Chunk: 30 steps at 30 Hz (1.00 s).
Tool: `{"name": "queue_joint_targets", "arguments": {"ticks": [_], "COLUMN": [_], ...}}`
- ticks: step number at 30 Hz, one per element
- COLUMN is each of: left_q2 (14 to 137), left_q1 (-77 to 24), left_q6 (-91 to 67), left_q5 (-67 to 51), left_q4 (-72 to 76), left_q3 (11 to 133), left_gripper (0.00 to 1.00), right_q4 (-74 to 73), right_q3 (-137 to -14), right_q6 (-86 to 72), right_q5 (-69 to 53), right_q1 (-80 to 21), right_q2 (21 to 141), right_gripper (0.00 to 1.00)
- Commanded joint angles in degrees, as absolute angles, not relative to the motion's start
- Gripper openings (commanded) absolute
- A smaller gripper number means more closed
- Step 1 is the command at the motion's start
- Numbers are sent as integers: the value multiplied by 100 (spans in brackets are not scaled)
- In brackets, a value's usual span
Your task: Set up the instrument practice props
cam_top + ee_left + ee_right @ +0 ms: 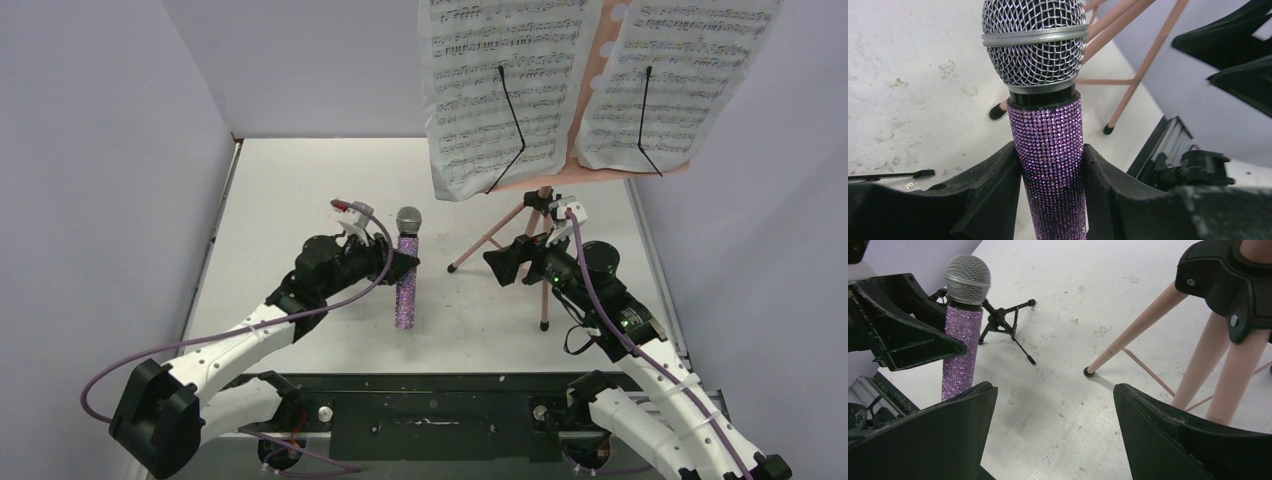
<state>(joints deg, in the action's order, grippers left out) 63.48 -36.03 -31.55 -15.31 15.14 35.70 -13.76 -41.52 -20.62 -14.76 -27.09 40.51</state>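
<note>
Over on the left, the left gripper is closed partway round the body of a glittery purple microphone with a grey mesh head. It holds the microphone upright mid-table, with a small black tripod mic stand just to its far left. The right gripper gapes wide and empty by the near legs of the pink perforated music stand, which carries white sheet-music pages at the far right of the white table.

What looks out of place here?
The microphone is not in its small black tripod mic stand, which stands empty nearby; the left gripper holds it upright instead. One sheet-music page sags below the ledge of the pink music stand.
</note>
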Motion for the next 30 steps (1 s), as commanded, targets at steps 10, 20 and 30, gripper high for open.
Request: {"name": "queue_joint_targets", "arguments": {"ticks": [10, 20, 30], "left_q2": [4559, 4373, 4862], "left_q1": [-2682, -2567, -2614], "left_q6": [-3581, -1915, 119], "left_q5": [-1052, 1133, 4585], "left_q4": [3435, 3197, 3047], "left_q3": [3186, 3870, 3986], "left_gripper": [0, 0, 0], "right_q4": [-730, -688, -519], "right_q3": [-3986, -3928, -3853], "right_q6": [-2311, -2344, -2391], "right_q5": [-1846, -1857, -1951], "right_q1": [-2736, -2736, -2742], "right_q2": [4115, 4118, 4231], "right_gripper": [90, 90, 90]}}
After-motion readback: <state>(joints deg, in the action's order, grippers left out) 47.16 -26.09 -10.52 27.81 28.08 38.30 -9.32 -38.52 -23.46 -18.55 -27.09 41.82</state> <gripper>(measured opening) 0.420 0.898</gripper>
